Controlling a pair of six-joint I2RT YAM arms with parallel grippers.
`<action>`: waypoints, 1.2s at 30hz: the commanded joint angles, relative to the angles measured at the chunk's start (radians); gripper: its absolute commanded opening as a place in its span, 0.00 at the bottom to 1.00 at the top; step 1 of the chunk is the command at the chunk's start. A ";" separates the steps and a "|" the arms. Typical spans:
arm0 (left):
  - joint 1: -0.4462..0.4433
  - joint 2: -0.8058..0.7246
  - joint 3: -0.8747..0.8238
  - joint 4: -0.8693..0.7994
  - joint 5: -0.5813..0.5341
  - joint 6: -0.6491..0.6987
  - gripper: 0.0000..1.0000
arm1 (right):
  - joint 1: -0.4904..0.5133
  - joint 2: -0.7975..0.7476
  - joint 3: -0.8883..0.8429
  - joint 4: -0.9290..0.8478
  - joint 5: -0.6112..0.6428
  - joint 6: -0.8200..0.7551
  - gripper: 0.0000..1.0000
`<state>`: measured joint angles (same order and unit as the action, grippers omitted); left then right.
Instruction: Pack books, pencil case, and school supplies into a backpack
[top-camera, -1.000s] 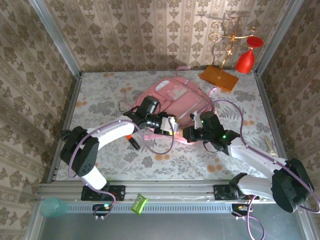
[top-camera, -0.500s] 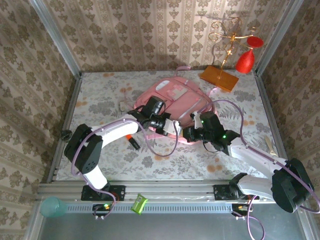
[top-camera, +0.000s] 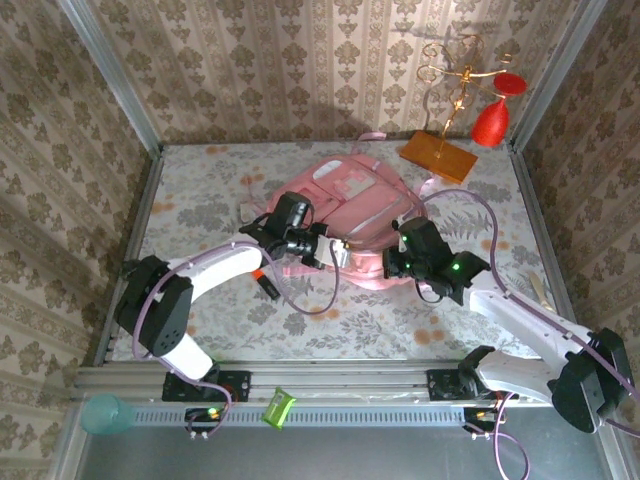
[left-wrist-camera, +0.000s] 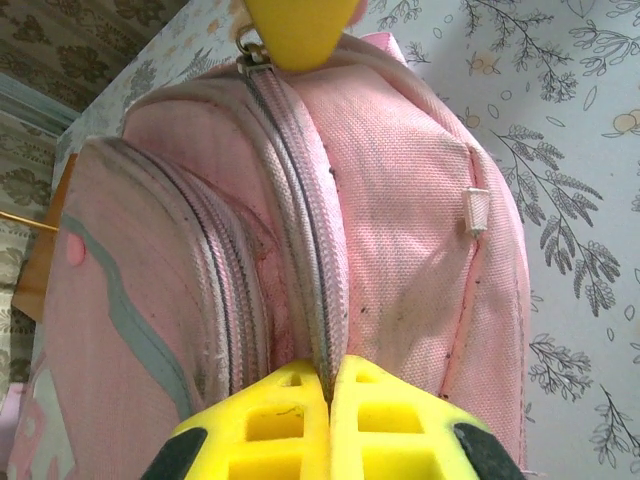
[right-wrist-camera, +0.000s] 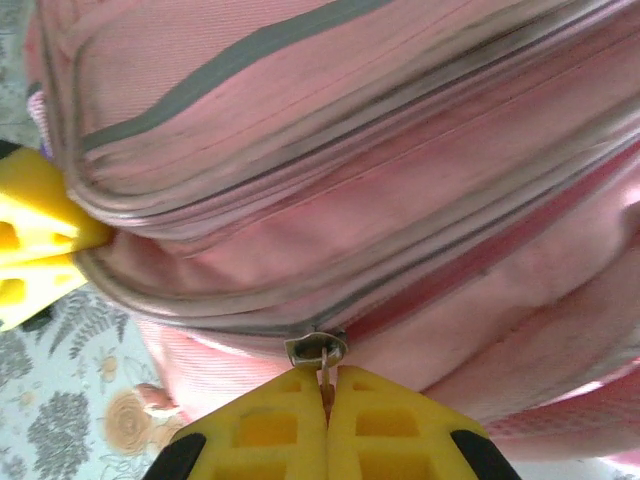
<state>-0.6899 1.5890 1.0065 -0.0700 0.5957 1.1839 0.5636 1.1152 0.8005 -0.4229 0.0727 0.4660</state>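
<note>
Large soft pink fabric backpack (top-camera: 355, 200): lay flat at centre of the overhead frame on the floral tabletop (top-camera: 200, 210).
Left end effector (left-wrist-camera: 328, 385): bottom centre of its wrist frame, yellow pads fully together, apparently pinching the backpack's seam at the zip track.
Right end effector (right-wrist-camera: 325, 390): bottom centre of its wrist frame, pads closed on the small metal zip pull (right-wrist-camera: 318, 350).
Short black-and-orange pen (top-camera: 266, 282): on the tabletop, lower left of the backpack.

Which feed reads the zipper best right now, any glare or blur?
Left wrist: backpack zip sharp, evenly lit. Right wrist: zip pull readable, fabric washed out at the right edge. Top external: even light, zip too small to read.
</note>
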 joint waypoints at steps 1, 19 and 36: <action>0.098 -0.040 -0.040 -0.022 -0.080 0.024 0.00 | -0.048 0.004 0.037 -0.183 0.195 -0.021 0.00; 0.068 -0.196 -0.103 -0.021 0.069 -0.288 0.69 | -0.039 0.062 -0.056 0.322 -0.485 0.008 0.00; -0.128 -0.036 0.018 -0.053 -0.310 -0.189 0.36 | 0.007 0.054 -0.064 0.414 -0.577 0.003 0.00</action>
<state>-0.8188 1.5272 1.0088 -0.1265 0.3889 0.9562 0.5491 1.1984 0.7395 -0.1074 -0.3977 0.4934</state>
